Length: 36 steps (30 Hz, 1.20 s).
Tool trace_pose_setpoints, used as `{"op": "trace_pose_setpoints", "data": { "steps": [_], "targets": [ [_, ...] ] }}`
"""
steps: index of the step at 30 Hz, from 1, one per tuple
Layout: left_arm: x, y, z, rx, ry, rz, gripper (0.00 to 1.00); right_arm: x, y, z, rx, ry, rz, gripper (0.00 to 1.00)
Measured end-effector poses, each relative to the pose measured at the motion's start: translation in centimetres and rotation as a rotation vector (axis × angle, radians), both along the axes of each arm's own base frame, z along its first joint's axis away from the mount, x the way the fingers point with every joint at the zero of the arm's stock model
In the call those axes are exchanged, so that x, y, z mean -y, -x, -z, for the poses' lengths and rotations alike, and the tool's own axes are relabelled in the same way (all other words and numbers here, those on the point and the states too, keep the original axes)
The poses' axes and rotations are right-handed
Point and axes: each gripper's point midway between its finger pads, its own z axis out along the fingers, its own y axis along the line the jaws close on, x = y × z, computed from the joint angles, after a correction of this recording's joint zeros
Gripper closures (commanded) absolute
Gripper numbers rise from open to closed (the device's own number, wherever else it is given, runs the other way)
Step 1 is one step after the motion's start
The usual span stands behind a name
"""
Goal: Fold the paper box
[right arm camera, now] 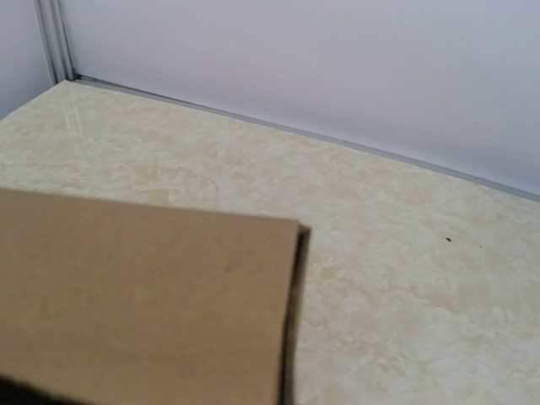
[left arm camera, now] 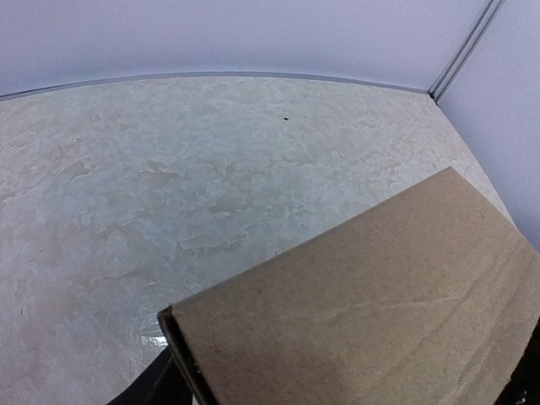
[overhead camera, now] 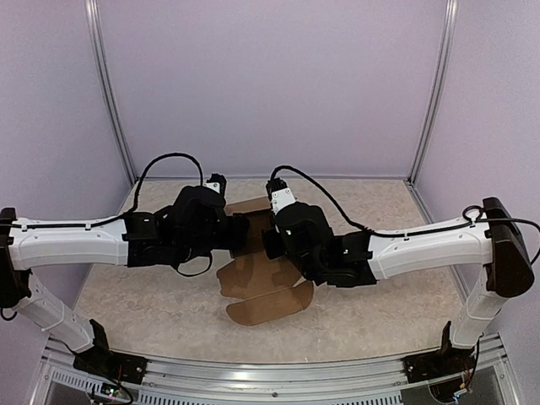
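The paper box (overhead camera: 263, 291) is a brown cardboard piece held up above mid-table, with rounded flaps spread flat toward the near edge and a panel raised at the back. My left gripper (overhead camera: 240, 231) and right gripper (overhead camera: 268, 240) meet at that back part from either side. In the left wrist view a doubled cardboard panel (left arm camera: 363, 312) fills the lower right and covers the jaws; only a dark sliver of finger (left arm camera: 156, 384) shows beneath it. In the right wrist view the panel (right arm camera: 143, 295) fills the lower left and hides the fingers.
The mottled beige table (overhead camera: 380, 211) is bounded by lilac walls with metal corner posts (overhead camera: 429, 101). Both arms reach in from the sides, with cables looping above them.
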Motion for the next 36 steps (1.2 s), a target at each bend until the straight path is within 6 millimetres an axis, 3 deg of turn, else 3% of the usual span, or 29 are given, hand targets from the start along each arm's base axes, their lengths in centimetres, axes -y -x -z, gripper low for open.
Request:
{"op": "trace_pose_setpoints", "data": {
  "steps": [6, 10, 14, 18, 21, 22, 29, 33, 36],
  "targets": [
    [0.2, 1.7, 0.4, -0.012, 0.017, 0.109, 0.27, 0.4, -1.6, 1.3, -0.016, 0.022, -0.029, 1.00],
    [-0.6, 3.4, 0.9, -0.021, 0.021, 0.189, 0.26, 1.8, -3.0, 4.3, -0.035, 0.062, -0.076, 1.00],
    [-1.8, 4.6, -0.4, 0.003, 0.058, 0.248, 0.27, 2.4, -3.5, 7.1, -0.036, 0.086, -0.167, 1.00],
    [-2.7, 4.3, -2.9, 0.052, 0.112, 0.271, 0.31, 0.7, -2.4, 8.8, 0.005, 0.089, -0.311, 1.00],
    [-3.0, 3.6, -3.4, 0.065, 0.130, 0.286, 0.36, -0.6, -1.8, 9.6, 0.026, 0.067, -0.405, 1.00],
    [-3.0, 3.4, -3.3, 0.064, 0.131, 0.291, 0.39, -1.2, -1.4, 9.7, 0.040, 0.051, -0.445, 1.00],
    [-1.0, 2.5, -1.4, 0.033, 0.133, 0.379, 0.83, -2.8, -0.1, 10.8, 0.097, -0.006, -0.569, 1.00],
    [0.6, 2.3, 1.0, -0.021, 0.127, 0.430, 0.98, -2.9, 0.2, 11.5, 0.116, -0.029, -0.597, 1.00],
    [1.4, 2.2, 3.3, -0.070, 0.105, 0.447, 1.00, -2.7, 0.2, 12.1, 0.118, -0.031, -0.594, 1.00]
  ]
}}
